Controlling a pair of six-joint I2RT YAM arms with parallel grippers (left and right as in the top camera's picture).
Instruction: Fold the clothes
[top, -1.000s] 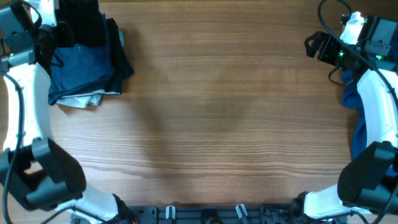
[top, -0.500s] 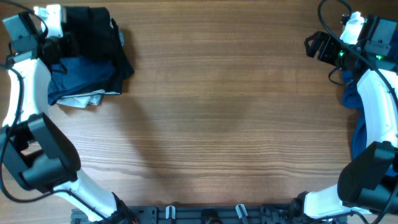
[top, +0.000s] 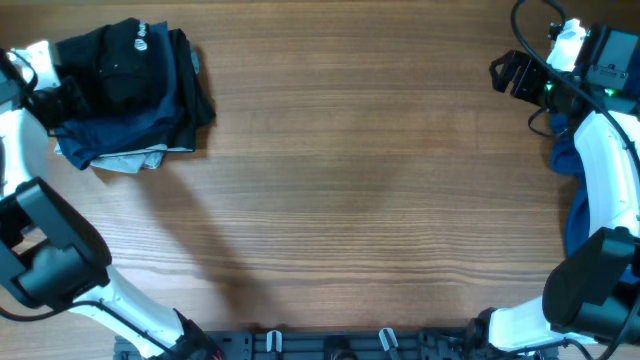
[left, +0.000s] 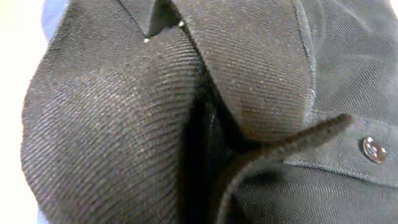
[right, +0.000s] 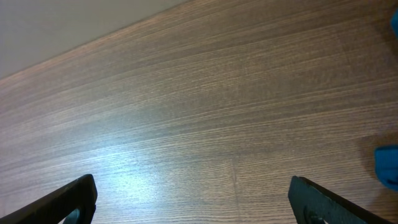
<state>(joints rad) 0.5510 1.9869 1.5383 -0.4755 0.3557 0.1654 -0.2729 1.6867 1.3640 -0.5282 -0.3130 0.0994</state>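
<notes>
The black polo shirt is seen at the far left of the table, laid on top of a pile. A blue garment is pressed beneath it, and a pale cloth is left showing at the pile's near edge. Compared with a second ago, the shirt is spread lower and further left over the pile. Its white logo is now turned up to the overhead camera. The left arm, which was placed over the pile's far side then, is now drawn out to the table's left edge.

The left gripper is set against the shirt's left edge with its jaws closed on the black fabric. Its fingers are buried, so only bunched twill and a button are shown in the wrist view.

The right gripper is unchanged at the far right, held above bare wood with its fingers spread wide and nothing between them. A blue cloth is partly hidden under the right arm at the right edge.
</notes>
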